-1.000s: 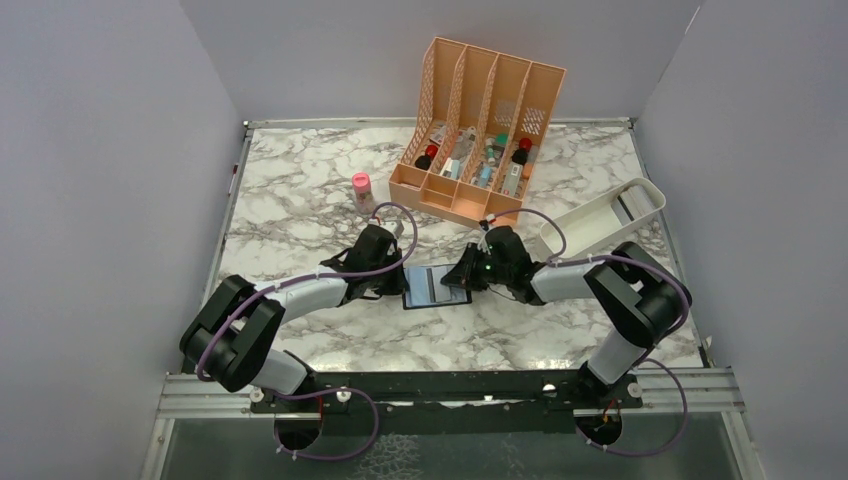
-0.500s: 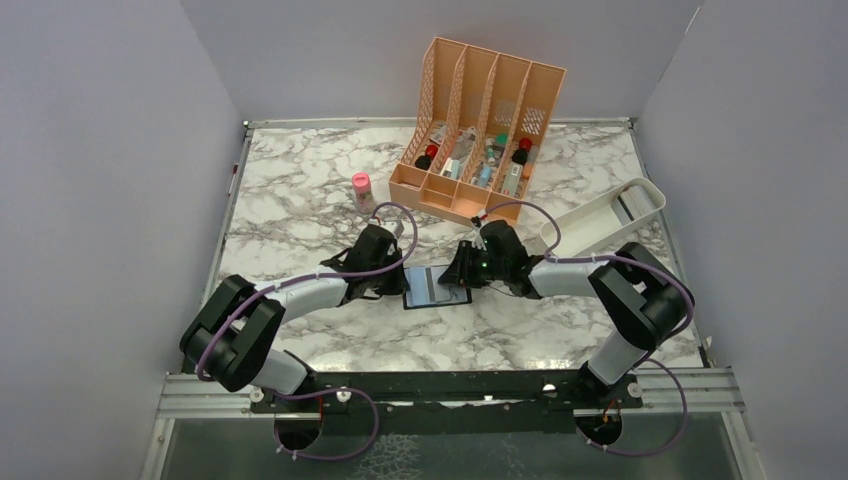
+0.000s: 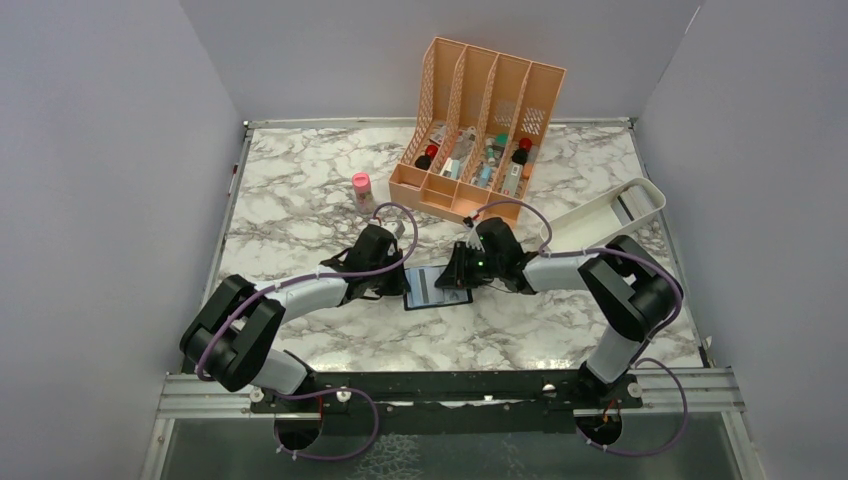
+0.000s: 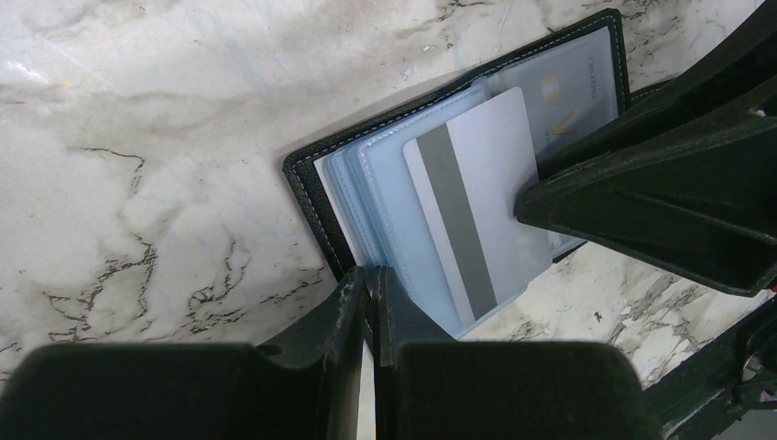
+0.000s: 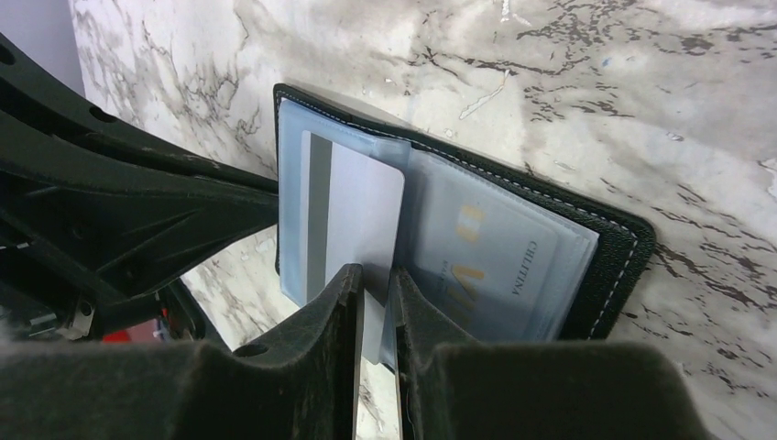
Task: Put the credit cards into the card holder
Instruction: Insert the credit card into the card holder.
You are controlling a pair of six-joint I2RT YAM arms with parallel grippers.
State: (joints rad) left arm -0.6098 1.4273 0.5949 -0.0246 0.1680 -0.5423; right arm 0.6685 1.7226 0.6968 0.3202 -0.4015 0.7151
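Note:
The card holder (image 3: 432, 291) lies open on the marble, black with bluish clear sleeves (image 4: 385, 202). My left gripper (image 4: 370, 280) is shut on its near edge and holds it at its left side (image 3: 398, 285). My right gripper (image 5: 376, 280) is slightly open around a whitish credit card (image 5: 353, 211) with a grey stripe, at the card's edge. The card (image 4: 476, 220) lies over the sleeves, partly tucked under one. Another card with gold marks (image 5: 486, 257) sits inside a sleeve of the card holder (image 5: 609, 261). The right gripper (image 3: 458, 277) is over the wallet's right half.
An orange slotted organiser (image 3: 480, 130) with small items stands at the back. A white oblong tray (image 3: 600, 215) lies at the right, behind the right arm. A small pink-capped bottle (image 3: 361, 188) stands behind the left arm.
My right gripper has moved a little to the left, further over the wallet, with the card. The left gripper and the wallet have stayed put.

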